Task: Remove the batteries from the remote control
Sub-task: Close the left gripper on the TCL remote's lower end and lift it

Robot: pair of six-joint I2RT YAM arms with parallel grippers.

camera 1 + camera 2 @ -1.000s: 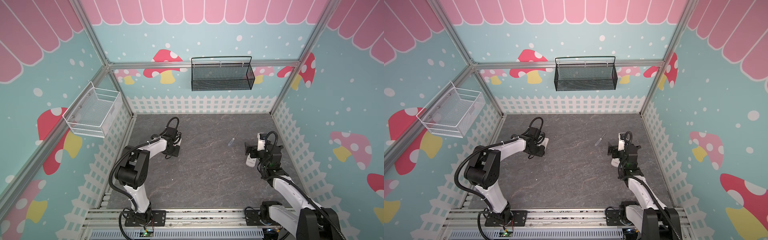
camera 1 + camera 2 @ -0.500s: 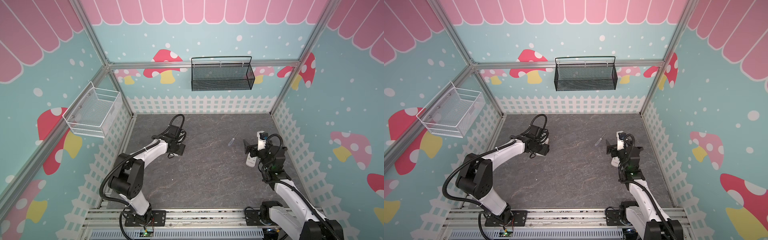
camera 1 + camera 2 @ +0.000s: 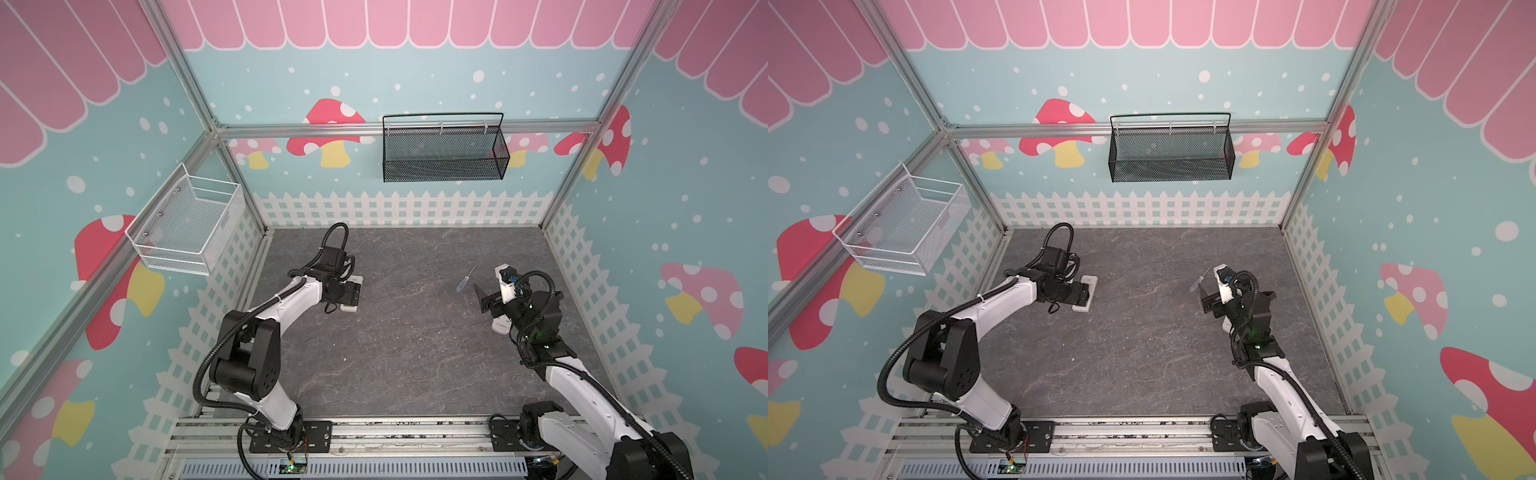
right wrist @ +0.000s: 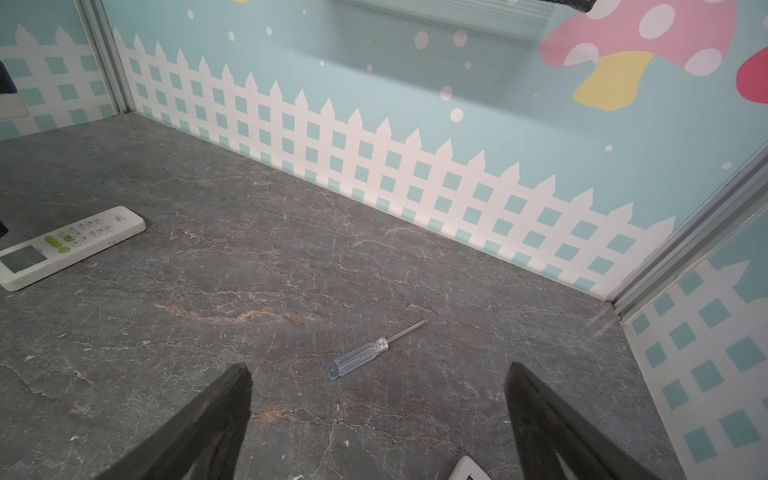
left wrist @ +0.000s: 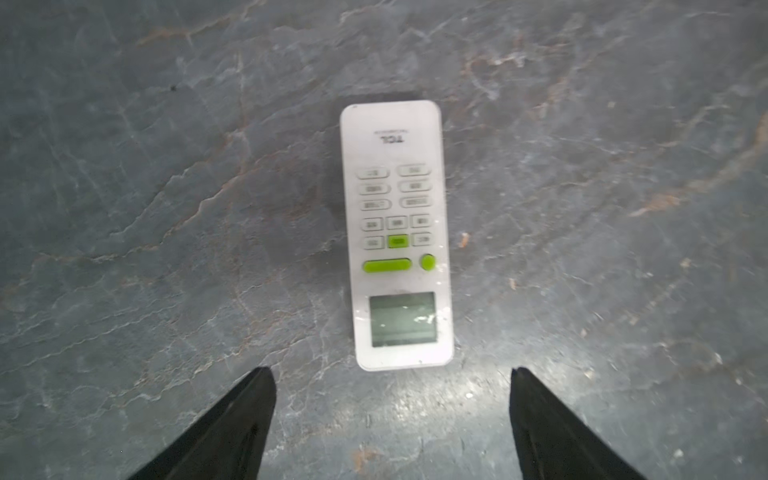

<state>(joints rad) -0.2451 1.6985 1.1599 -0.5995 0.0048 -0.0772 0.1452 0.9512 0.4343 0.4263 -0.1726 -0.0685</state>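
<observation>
Work looks barely begun: no batteries show anywhere, so I judge them shut inside. The white remote (image 5: 395, 232) lies buttons-up on the tabletop (image 5: 166, 166) below the left gripper (image 5: 390, 374), whose jaws are spread and empty. The right gripper (image 4: 377, 368), equally wide and empty, hovers short of the screwdriver (image 4: 357, 357).

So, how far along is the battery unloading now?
Done: nothing visible; no batteries are out. In hand: the open left gripper hovers over a remote lying buttons up; the open right gripper hangs short of the screwdriver. Left: turn the remote over, open its back, remove the batteries; likely the same for the second remote.
</observation>
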